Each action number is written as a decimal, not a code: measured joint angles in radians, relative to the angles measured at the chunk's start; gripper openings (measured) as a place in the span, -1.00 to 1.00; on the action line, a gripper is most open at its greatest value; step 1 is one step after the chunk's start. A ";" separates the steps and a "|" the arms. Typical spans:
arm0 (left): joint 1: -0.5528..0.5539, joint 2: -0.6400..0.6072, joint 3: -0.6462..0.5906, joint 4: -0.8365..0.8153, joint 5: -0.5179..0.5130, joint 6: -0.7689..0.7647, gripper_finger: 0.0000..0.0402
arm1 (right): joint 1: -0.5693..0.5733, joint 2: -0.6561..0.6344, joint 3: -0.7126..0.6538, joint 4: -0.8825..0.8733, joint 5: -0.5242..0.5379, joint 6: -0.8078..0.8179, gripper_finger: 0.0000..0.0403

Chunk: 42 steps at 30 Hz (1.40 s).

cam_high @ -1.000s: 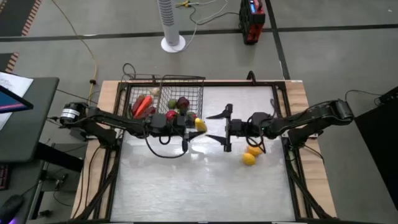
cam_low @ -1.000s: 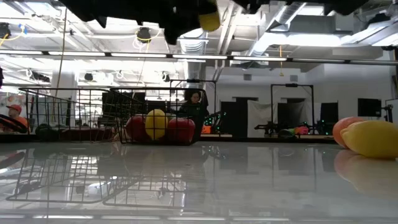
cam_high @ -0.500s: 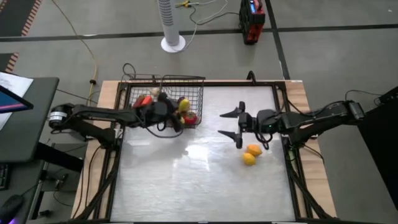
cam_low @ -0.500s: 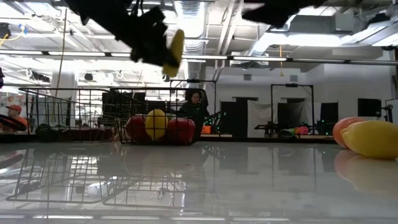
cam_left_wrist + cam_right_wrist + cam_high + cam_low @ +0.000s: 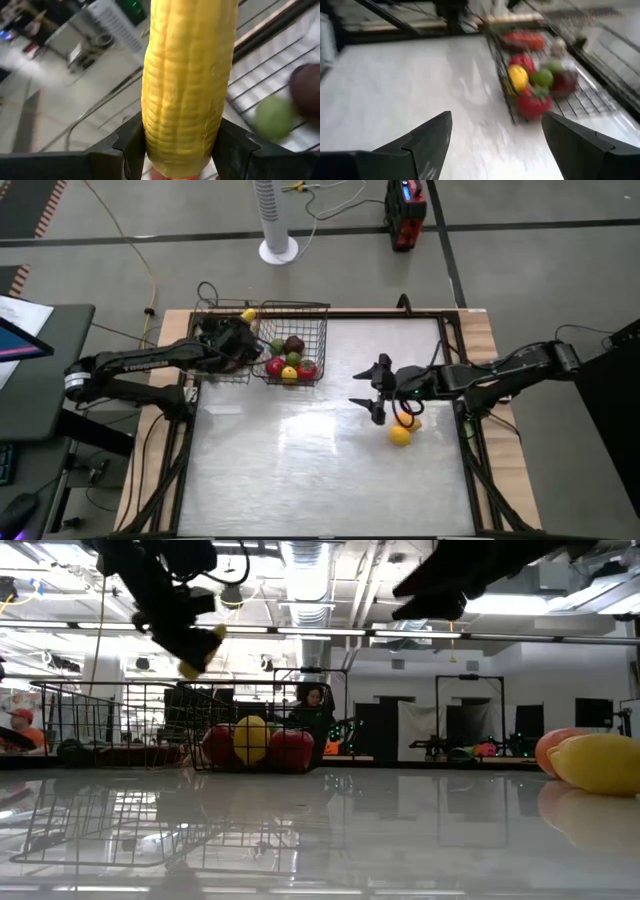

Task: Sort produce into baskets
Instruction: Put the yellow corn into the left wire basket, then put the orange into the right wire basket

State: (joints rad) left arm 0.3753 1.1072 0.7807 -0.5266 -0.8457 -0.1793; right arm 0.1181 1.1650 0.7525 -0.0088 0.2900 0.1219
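Your right gripper (image 5: 378, 392) gapes empty, centre-right of the high view, beside the lemon (image 5: 400, 436): round, hard, likely slippery, so pinch across its middle. Upper left, your left gripper (image 5: 240, 332) clamps the ridged, rigid corn cob (image 5: 187, 80) above the baskets (image 5: 322, 340).

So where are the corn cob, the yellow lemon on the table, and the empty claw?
corn cob (image 5: 187, 85), left wrist view, middle of its kernels.
lemon (image 5: 400, 436), high view, its centre.
right gripper (image 5: 377, 391), high view, between its fingertips.

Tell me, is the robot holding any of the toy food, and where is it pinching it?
The left gripper pinches a long yellow corn cob near its lower end. The right gripper is open and holds nothing.
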 joint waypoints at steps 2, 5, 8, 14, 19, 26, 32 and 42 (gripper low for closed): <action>0.018 -0.003 0.000 -0.055 -0.008 -0.032 -0.15 | -0.004 0.001 0.000 -0.053 0.020 0.038 0.66; 0.036 -0.003 0.000 -0.146 0.003 -0.066 -0.14 | -0.022 -0.003 0.000 -0.160 0.025 0.093 0.66; 0.045 0.001 0.000 -0.243 0.001 -0.084 -0.06 | -0.047 -0.009 0.005 -0.323 -0.003 0.163 0.66; 0.057 0.002 0.000 -0.316 0.003 -0.136 0.24 | -0.094 -0.004 0.055 -0.696 -0.029 0.319 0.66; 0.056 0.002 0.000 -0.316 0.048 -0.119 0.49 | -0.180 0.000 0.081 -0.933 -0.028 0.410 0.66; 0.056 0.002 0.000 -0.314 0.126 -0.099 0.70 | -0.365 0.002 0.082 -1.137 -0.019 0.462 0.66; 0.056 0.002 0.000 -0.313 0.181 -0.094 0.71 | -0.474 0.002 0.082 -1.175 -0.015 0.464 0.66; 0.055 -0.011 0.000 -0.300 0.255 -0.077 0.71 | -0.514 0.002 0.007 -1.151 -0.120 0.464 0.66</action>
State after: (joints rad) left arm 0.4308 1.0966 0.7807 -0.8269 -0.5911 -0.2568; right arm -0.3962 1.1671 0.7591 -1.1598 0.1702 0.5862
